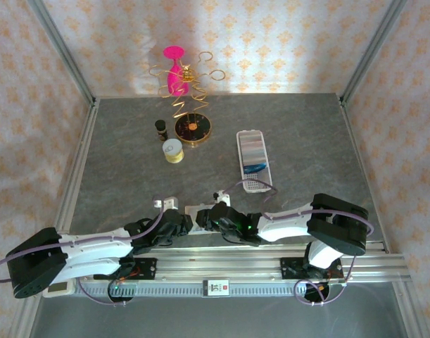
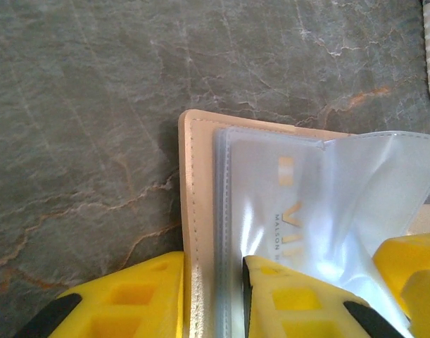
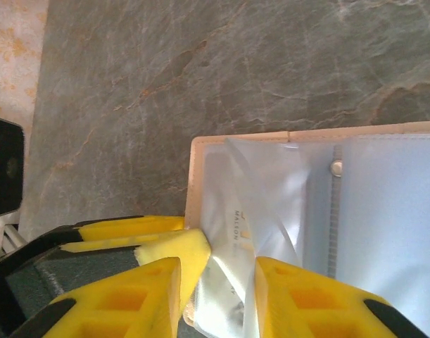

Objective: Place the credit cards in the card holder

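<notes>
Left jaws straddle beige wallet's edge, right jaws touch its clear sleeve [image 3: 264, 186].

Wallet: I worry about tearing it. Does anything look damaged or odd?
The clear sleeve is creased and twisted where the right gripper touches it, raised off the open wallet instead of lying flat. The left gripper straddles the wallet's edge. No tear shows.

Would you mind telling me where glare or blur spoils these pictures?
Left wrist: strong white glare on the clear plastic sleeve of the beige wallet partly hides its lettering; the yellow jaws look soft. Right wrist: milder sheen, sharp grey stone-patterned table. Top external: a bright patch on the patterned back wall.
</notes>
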Controlling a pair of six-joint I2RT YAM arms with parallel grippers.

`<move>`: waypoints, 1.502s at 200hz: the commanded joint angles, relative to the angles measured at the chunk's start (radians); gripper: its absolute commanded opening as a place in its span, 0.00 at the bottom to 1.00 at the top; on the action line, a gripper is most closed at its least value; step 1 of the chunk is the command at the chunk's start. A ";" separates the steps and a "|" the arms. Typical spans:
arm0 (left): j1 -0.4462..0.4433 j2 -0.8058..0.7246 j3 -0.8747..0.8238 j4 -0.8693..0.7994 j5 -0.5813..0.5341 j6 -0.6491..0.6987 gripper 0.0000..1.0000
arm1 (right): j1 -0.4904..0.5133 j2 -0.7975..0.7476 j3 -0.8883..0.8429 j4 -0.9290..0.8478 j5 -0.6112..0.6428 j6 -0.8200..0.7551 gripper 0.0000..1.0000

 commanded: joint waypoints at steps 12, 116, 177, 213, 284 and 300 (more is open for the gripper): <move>-0.003 -0.050 -0.045 -0.096 -0.043 -0.026 0.36 | 0.002 0.012 0.038 0.040 0.003 -0.021 0.34; -0.003 -0.289 -0.048 -0.323 -0.213 -0.097 0.30 | 0.001 0.070 0.091 0.110 -0.054 -0.042 0.34; -0.003 -0.452 -0.036 -0.490 -0.336 -0.156 0.33 | 0.003 0.135 0.175 0.156 -0.154 -0.110 0.34; -0.004 -0.510 -0.035 -0.497 -0.331 -0.149 0.33 | 0.003 0.025 0.221 -0.047 -0.043 -0.216 0.40; -0.003 -0.417 0.015 -0.448 -0.301 -0.105 0.41 | -0.019 -0.280 0.028 -0.262 0.154 -0.184 0.51; -0.002 -0.406 0.028 -0.447 -0.306 -0.092 0.43 | -0.050 -0.302 -0.012 -0.283 0.149 -0.169 0.43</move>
